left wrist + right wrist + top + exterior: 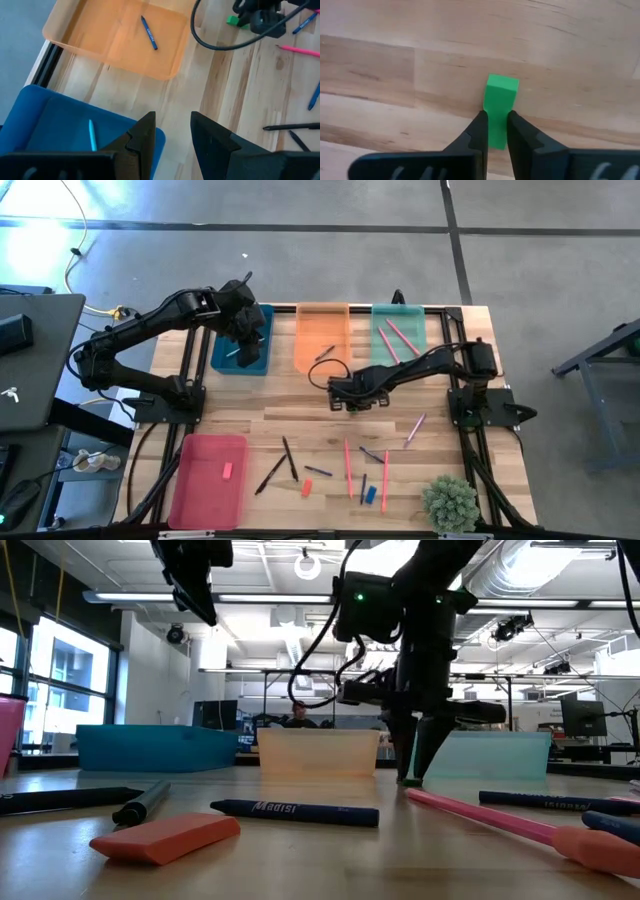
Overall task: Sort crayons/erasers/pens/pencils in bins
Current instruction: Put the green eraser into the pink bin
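Gripping a small green block eraser on the pale wooden plank table, the right gripper is pinching it between both fingers, in front of the translucent orange bin and the translucent mint green bin. Behind the table, a bright workshop with ceiling ducts and monitors is showing. Loose pens, pink-red sticks and an orange block eraser are lying scattered nearby. Hovering over the dark teal-blue bin, the left gripper is standing parted and empty.
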Action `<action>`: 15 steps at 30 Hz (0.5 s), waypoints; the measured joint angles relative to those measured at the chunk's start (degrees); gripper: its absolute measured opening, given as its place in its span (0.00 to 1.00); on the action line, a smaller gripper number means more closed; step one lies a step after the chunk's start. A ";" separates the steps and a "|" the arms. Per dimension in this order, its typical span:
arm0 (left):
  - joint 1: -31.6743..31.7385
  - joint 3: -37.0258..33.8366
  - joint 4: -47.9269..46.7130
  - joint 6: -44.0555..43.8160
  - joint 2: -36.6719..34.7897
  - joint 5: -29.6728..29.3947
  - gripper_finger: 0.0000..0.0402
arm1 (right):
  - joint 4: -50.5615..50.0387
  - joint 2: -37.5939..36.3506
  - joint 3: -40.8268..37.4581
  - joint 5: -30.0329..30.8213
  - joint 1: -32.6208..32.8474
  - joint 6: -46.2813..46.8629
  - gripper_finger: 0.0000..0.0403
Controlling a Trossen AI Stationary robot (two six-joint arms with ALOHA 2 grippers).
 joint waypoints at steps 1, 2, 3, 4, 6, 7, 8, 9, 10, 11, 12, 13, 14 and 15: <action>0.00 0.00 -0.02 0.34 0.00 0.00 0.28 | 0.05 -0.12 0.54 0.03 0.24 -0.54 0.08; -0.02 0.00 -0.04 0.68 0.00 0.00 0.28 | 0.37 -0.29 1.30 0.11 0.52 -1.16 0.08; 0.00 0.00 -0.04 1.01 0.00 0.00 0.28 | 0.58 -0.70 2.02 0.41 0.74 -1.90 0.08; -0.02 0.00 -0.03 1.15 0.00 0.00 0.28 | 0.47 -1.07 2.79 0.60 0.97 -2.43 0.08; 0.00 0.00 -0.04 1.17 0.00 0.00 0.28 | 0.43 -1.17 4.57 0.81 1.44 -3.95 0.07; -0.02 0.00 -0.04 1.19 0.00 0.00 0.28 | 0.18 -1.15 5.34 1.09 1.70 -4.81 0.07; 0.00 0.00 -0.04 1.19 0.00 0.00 0.28 | -0.04 -1.15 6.21 1.50 1.94 -5.61 0.07; 0.00 0.00 -0.04 1.17 0.00 0.00 0.28 | 0.12 -1.15 7.27 2.14 2.19 -6.33 0.07; -0.02 0.00 -0.06 1.17 0.00 -0.06 0.28 | 0.32 -1.15 8.21 2.72 2.46 -7.17 0.07; -0.02 0.00 -0.10 1.15 0.00 -0.42 0.29 | 0.21 -1.15 9.18 3.23 2.76 -8.29 0.07; -0.02 0.00 -0.14 1.05 0.00 -1.20 0.30 | 0.04 -1.15 10.23 3.85 3.04 -9.51 0.07; -0.02 0.00 -0.19 0.67 0.00 -2.14 0.31 | 0.02 -1.15 11.28 4.24 3.25 -10.78 0.07; -0.04 0.00 -0.20 0.09 0.00 -3.47 0.33 | 0.16 -1.17 12.32 4.68 3.44 -11.96 0.07; -0.02 0.00 -0.19 -0.71 0.00 -4.85 0.35 | 0.17 -1.19 13.38 5.03 3.53 -13.04 0.07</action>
